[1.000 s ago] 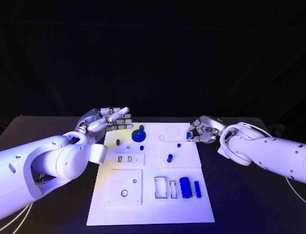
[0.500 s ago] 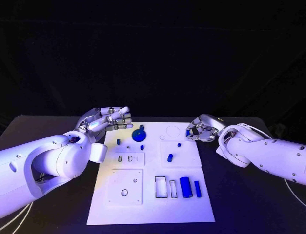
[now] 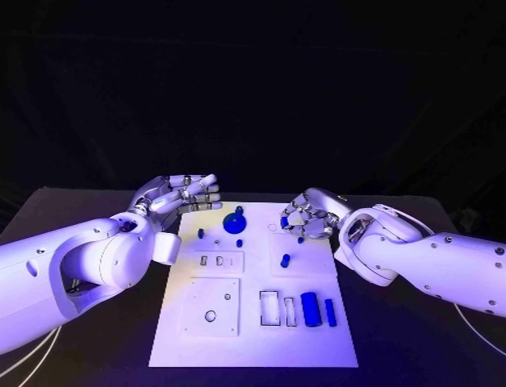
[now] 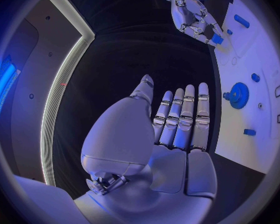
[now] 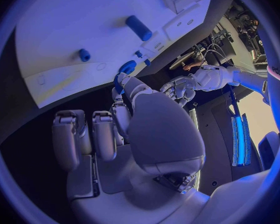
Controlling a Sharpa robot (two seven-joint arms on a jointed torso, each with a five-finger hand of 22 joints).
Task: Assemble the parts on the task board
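The white task board lies in the middle of the black table. On its far part stands a blue gear, with small blue pegs near it. Two blue cylinders lie in the near right area, beside empty rectangular recesses. My right hand hovers over the board's far right part and pinches a small blue part at its fingertips. My left hand hangs flat by the board's far left corner, fingers straight and holding nothing.
A square plate with holes sits in the board's near left area. A short blue peg stands mid-board. Dark table surrounds the board on both sides. Both forearms flank the board.
My right hand has moved leftward from beside the board's far right edge to above its far right part, carrying the small blue part. The left hand has stayed put.
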